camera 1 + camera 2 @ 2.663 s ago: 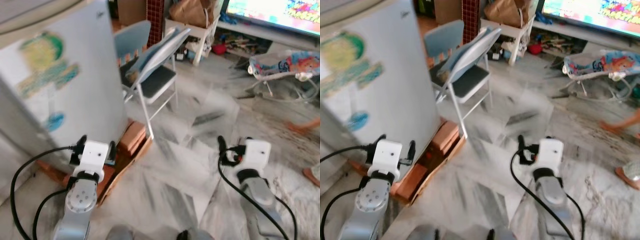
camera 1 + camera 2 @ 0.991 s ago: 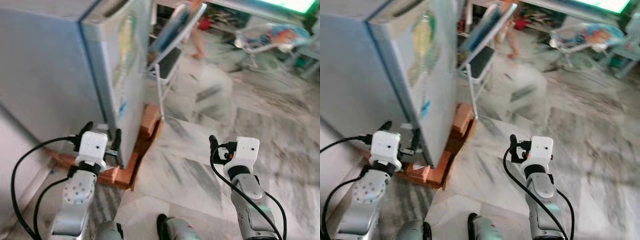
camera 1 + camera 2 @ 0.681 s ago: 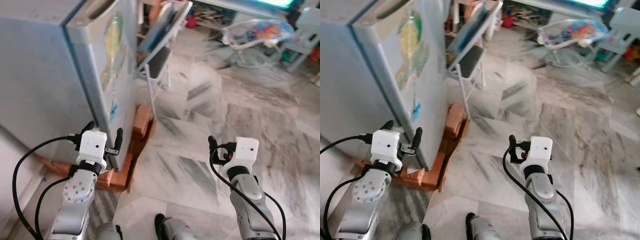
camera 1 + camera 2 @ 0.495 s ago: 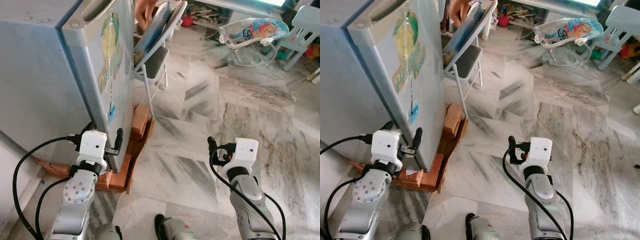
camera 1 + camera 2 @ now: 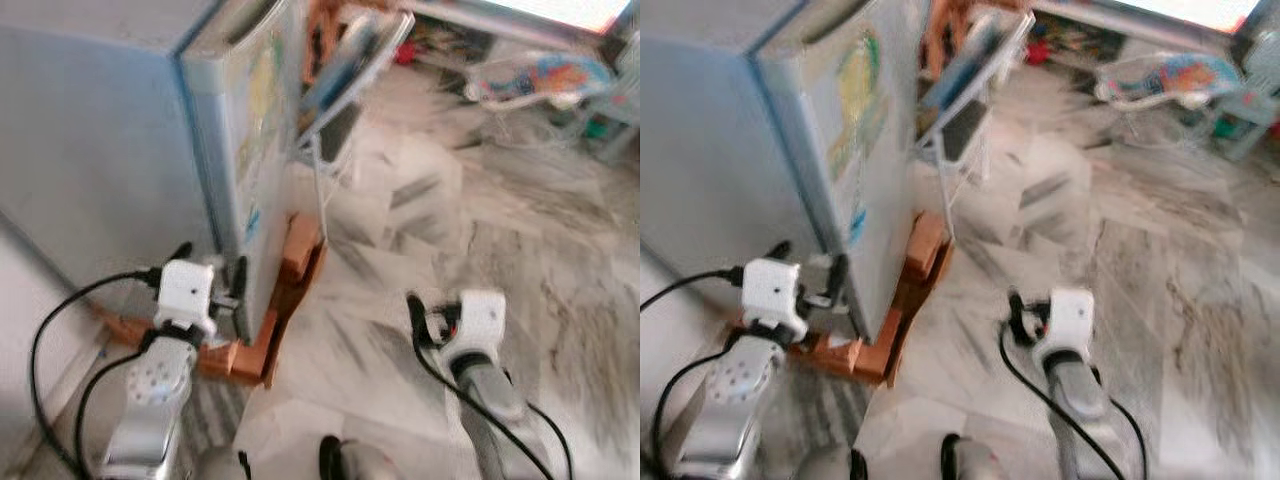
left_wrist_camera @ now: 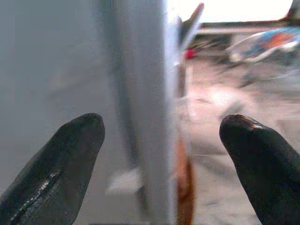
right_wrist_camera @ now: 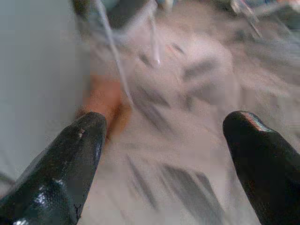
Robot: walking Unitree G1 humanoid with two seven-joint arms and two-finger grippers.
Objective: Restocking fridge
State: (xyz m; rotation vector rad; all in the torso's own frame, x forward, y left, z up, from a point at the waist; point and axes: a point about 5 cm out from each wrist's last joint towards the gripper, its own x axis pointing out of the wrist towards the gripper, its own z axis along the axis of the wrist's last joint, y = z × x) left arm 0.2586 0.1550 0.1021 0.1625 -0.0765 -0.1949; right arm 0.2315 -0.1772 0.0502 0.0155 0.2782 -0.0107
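The grey fridge point(image 5: 130, 150) stands at my left with its door point(image 5: 255, 120) shut; the door carries coloured stickers and has a handle at its top. My left gripper point(image 5: 211, 257) is open, low by the fridge's front corner. In the left wrist view, that corner edge point(image 6: 140, 117) runs between the two black fingers point(image 6: 70, 159). My right gripper point(image 7: 164, 122) is open and holds nothing, out over the marble floor point(image 5: 400, 230) to the fridge's right. The eye views are blurred.
The fridge rests on a wooden and brick base point(image 5: 290, 270). A folding chair point(image 5: 345, 80) leans close beside the door. A baby bouncer point(image 5: 540, 75) lies on the floor at the far right. My feet point(image 5: 340, 462) show at the bottom edge.
The whole picture has shifted and blurred, so the camera has moved: the fridge now sits further right in view. Both grippers keep their open pose before me.
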